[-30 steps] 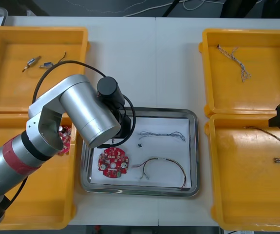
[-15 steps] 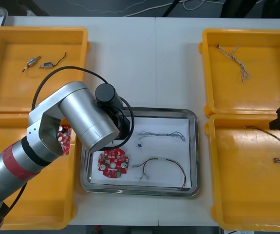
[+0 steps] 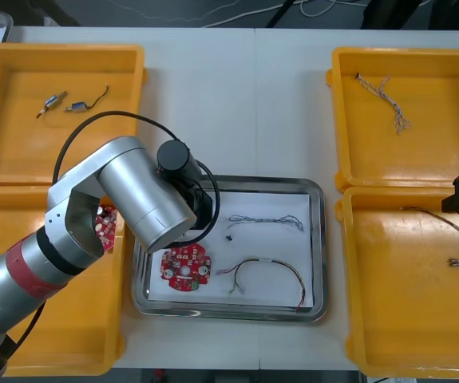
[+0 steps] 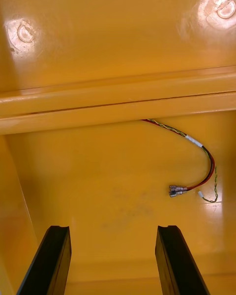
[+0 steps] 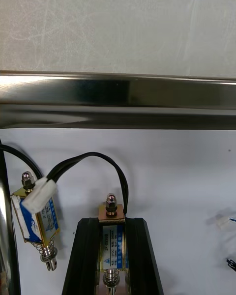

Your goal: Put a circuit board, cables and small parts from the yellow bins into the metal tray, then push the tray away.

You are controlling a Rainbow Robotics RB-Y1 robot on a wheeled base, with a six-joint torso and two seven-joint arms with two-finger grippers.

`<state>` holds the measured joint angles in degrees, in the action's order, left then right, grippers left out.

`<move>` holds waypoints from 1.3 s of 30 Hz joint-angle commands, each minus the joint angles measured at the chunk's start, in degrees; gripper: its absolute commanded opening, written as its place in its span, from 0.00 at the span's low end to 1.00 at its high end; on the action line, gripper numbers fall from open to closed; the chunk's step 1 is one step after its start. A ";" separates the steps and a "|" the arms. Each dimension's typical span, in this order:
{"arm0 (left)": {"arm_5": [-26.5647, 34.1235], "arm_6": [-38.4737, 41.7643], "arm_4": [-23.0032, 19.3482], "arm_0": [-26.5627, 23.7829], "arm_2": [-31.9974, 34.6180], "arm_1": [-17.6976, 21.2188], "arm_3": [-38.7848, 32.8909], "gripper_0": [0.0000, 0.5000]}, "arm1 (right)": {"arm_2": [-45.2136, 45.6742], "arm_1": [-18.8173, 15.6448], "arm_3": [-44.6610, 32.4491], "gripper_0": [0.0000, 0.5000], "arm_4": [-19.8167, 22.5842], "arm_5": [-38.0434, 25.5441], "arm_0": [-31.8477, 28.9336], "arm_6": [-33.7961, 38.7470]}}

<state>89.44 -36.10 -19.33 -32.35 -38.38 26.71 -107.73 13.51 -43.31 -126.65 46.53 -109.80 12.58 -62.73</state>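
Observation:
My left gripper [image 5: 112, 224] is shut on a small brass metal part [image 5: 111, 238] with a blue label and a black cable [image 5: 93, 160], low over the white inside of the metal tray [image 5: 118, 96]. A second small metal part [image 5: 34, 216] with a white plug lies just beside the fingers. From the front, my left arm [image 3: 145, 191] covers the left part of the tray [image 3: 318, 239]. A red circuit board [image 3: 183, 269], a blue and white cable [image 3: 265, 221] and a red and yellow cable [image 3: 265, 275] lie in the tray. My right gripper [image 4: 113, 260] is open above the near right bin [image 3: 405, 319].
A red and yellow cable [image 4: 196, 169] lies in the near right bin, beyond my right fingers. The far right bin holds a twisted cable [image 3: 385, 100]. Small metal parts [image 3: 53, 101] sit in the far left bin. Another red board [image 3: 105, 223] peeks from under my left arm.
My left arm has come down slightly. The right gripper has barely moved.

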 commanded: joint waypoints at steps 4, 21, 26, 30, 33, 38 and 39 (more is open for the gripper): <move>-0.67 0.06 0.78 0.97 -0.82 -1.48 -0.64 0.41 | 1.52 -2.40 -1.76 1.00 0.40 -0.20 -0.80 -2.66; 6.01 1.73 -8.27 -3.78 5.78 -1.31 -2.66 0.85 | 1.52 -2.40 -1.76 1.00 0.40 -0.20 -0.80 -2.66; 12.07 2.43 -12.40 -6.59 9.47 -1.31 -3.98 0.86 | 1.52 -2.40 -1.76 1.00 0.40 -0.20 -0.80 -2.66; 16.82 2.61 -16.00 -9.23 13.51 -0.78 -4.25 0.87 | 1.52 -2.40 -1.76 1.00 0.40 -0.20 -0.80 -2.66; 19.89 2.43 -17.50 -10.46 16.15 -0.08 -5.12 0.88 | 1.52 -2.40 -1.76 1.00 0.40 -0.20 -0.80 -2.66; 20.56 1.73 -19.08 -11.34 19.57 2.47 -7.23 0.89 | 1.52 -2.40 -1.76 1.00 0.40 -0.20 -0.80 -2.66; 20.56 1.29 -20.31 -11.25 20.63 3.53 -7.59 0.88 | 1.52 -2.40 -1.76 1.00 0.40 -0.20 -0.80 -2.66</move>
<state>109.50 -36.09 -37.39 -41.07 -20.75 27.19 -112.07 13.52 -43.31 -126.68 46.55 -109.80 12.54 -62.74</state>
